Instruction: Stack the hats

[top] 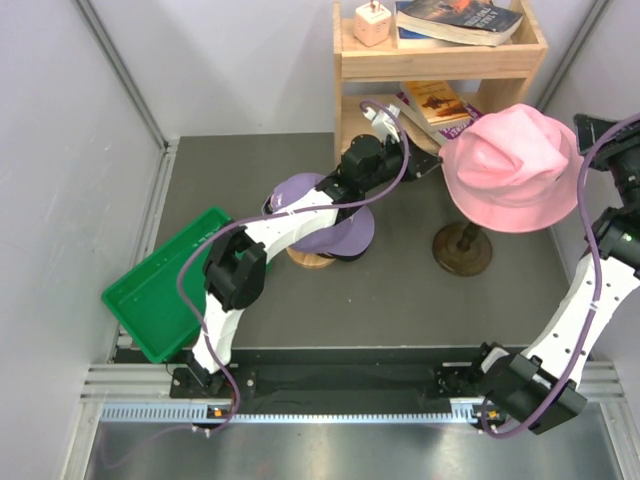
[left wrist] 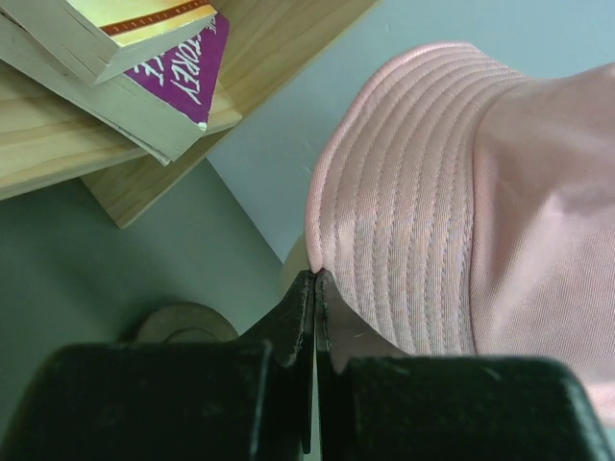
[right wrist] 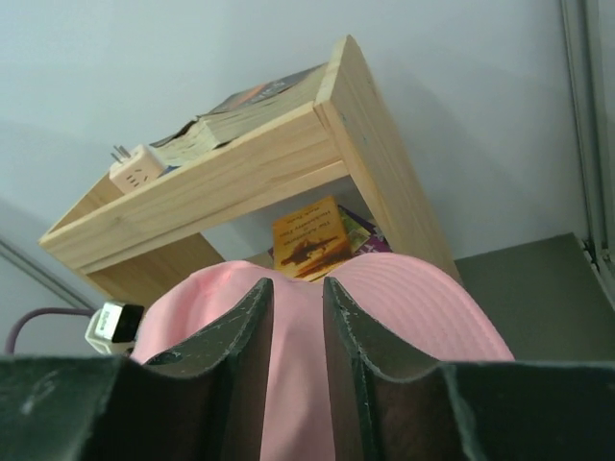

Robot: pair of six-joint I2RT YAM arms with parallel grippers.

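Pinching pink hat (top: pixel 510 165) brim between both jaws

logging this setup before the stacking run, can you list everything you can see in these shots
pink hat: one, pink, over the dark stand, right
lavender cap: one, lavender, on the wooden stand, partly under the left arm
dark stand: one, brown, right of centre
wooden stand: one, light wood, centre
tray: one, green, left edge
shelf: one, pale wood, back
books: several, mixed colours, both shelf levels
plug adapter: one, cream, top shelf
table: one, grey
left gripper: one, black, shut, tips at the hat's brim edge
right gripper: one, black, opening at the pink hat
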